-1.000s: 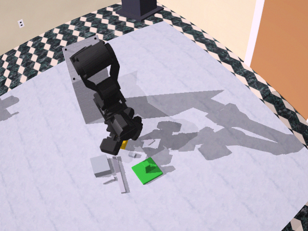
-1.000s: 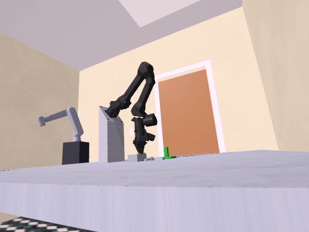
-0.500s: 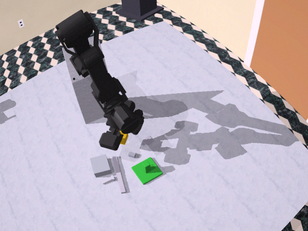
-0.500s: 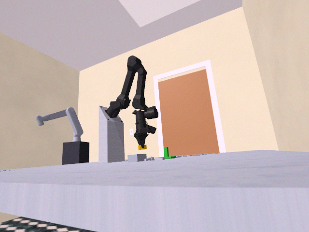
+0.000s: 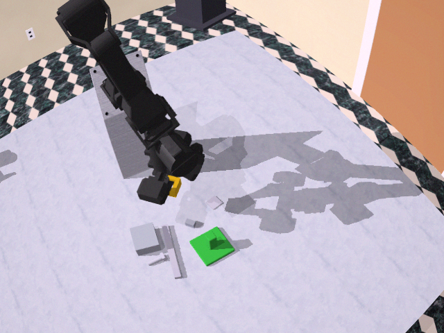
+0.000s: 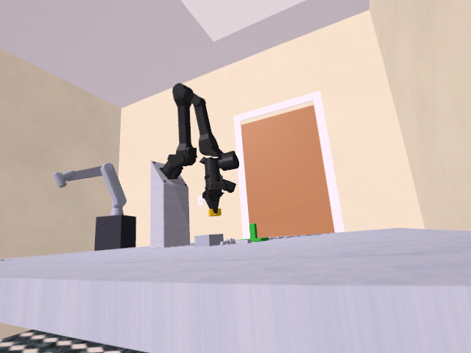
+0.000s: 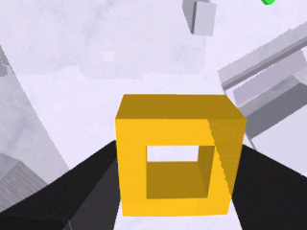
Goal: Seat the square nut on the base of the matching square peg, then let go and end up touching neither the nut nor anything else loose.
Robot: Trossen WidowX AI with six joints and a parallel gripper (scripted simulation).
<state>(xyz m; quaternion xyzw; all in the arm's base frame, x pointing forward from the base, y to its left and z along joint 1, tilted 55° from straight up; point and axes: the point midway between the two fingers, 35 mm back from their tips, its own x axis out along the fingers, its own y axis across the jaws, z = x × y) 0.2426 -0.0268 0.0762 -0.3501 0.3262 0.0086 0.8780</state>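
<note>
My gripper (image 5: 171, 187) (image 6: 215, 209) (image 7: 175, 150) is shut on the yellow square nut (image 5: 175, 186) (image 6: 215, 212) (image 7: 176, 153) and holds it well above the table. The nut's square hole faces the wrist camera. The green base (image 5: 206, 250) (image 6: 260, 238) with its square peg (image 5: 216, 241) (image 6: 252, 230) stands on the table in front of and to the right of the gripper, apart from it. In the wrist view only a corner of the green base shows at the top right.
A grey block (image 5: 144, 237) (image 6: 207, 240), a long grey bar (image 5: 173, 252) and small grey pieces (image 5: 214, 202) (image 5: 191, 223) (image 5: 158, 259) lie on the table (image 5: 286, 107) beside the green base. The arm's grey mount (image 5: 120, 143) (image 6: 169, 205) stands behind. A second grey arm (image 6: 106, 182) stands far left.
</note>
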